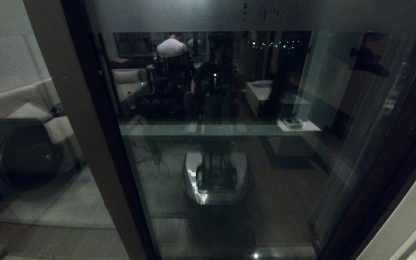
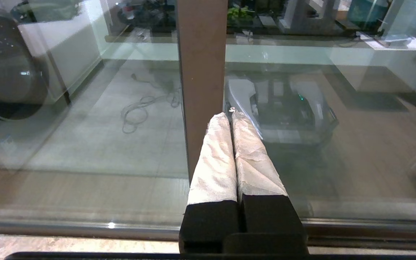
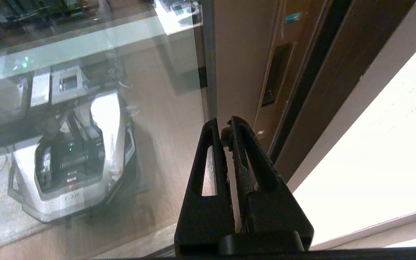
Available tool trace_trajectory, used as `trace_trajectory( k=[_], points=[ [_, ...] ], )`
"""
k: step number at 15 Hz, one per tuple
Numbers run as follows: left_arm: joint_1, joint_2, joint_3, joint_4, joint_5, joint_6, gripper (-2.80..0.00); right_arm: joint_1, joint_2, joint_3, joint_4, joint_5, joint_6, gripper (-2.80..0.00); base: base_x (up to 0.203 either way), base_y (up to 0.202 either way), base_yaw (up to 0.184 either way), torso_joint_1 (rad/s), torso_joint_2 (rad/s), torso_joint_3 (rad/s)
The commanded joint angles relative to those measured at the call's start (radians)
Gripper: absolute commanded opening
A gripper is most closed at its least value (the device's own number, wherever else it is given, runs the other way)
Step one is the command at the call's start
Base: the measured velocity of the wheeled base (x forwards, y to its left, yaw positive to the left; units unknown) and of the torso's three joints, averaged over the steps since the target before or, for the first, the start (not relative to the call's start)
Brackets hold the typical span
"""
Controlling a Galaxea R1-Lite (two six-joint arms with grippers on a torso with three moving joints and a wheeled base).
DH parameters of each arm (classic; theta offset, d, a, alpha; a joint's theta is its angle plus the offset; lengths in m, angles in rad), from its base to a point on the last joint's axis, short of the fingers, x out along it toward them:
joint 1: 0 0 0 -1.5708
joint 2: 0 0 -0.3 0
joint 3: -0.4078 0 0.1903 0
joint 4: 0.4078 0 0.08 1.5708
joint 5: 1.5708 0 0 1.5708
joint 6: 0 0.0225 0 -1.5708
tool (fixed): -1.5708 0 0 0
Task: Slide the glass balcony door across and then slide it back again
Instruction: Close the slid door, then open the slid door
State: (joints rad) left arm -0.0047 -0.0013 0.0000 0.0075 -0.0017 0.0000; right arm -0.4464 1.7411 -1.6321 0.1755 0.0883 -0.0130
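Note:
The glass balcony door (image 1: 284,173) fills the head view, with its frosted top band of characters (image 1: 265,14) at the top. Neither gripper shows in the head view. In the left wrist view my left gripper (image 2: 229,115), its fingers wrapped in white cloth, is shut and empty, tips close before a brown upright stile (image 2: 200,54). In the right wrist view my right gripper (image 3: 224,124) is shut on nothing, low beside the door's right stile. The narrow recessed black handle (image 3: 274,77) sits higher up in that stile, apart from the fingertips.
A fixed glass panel on the left shows a pale sofa (image 1: 20,104) and a dark round-fronted machine (image 1: 24,155). A white wall (image 3: 381,144) borders the door frame on the right. The floor track (image 2: 85,225) runs below. My own base (image 1: 215,177) is reflected in the glass.

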Motion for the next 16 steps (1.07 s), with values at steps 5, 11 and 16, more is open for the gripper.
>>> trace_trajectory(
  k=[5,11,16],
  points=[
    [0.000,0.000,0.000,0.000,0.000,0.000,-2.80,-0.001,0.055,-0.033,-0.004,-0.003,0.000,-2.80,0.000,0.000,0.000,0.000,0.00,0.000],
    [0.000,0.000,0.002,0.000,0.000,0.000,-2.80,-0.003,0.109,-0.060,-0.002,-0.004,0.001,0.00,0.000,0.000,0.000,0.000,0.00,0.000],
    [0.000,0.000,0.001,0.000,0.000,0.000,-2.80,-0.011,0.176,-0.093,-0.002,0.058,0.004,0.00,0.000,0.000,0.000,0.000,0.00,0.000]
  ],
)
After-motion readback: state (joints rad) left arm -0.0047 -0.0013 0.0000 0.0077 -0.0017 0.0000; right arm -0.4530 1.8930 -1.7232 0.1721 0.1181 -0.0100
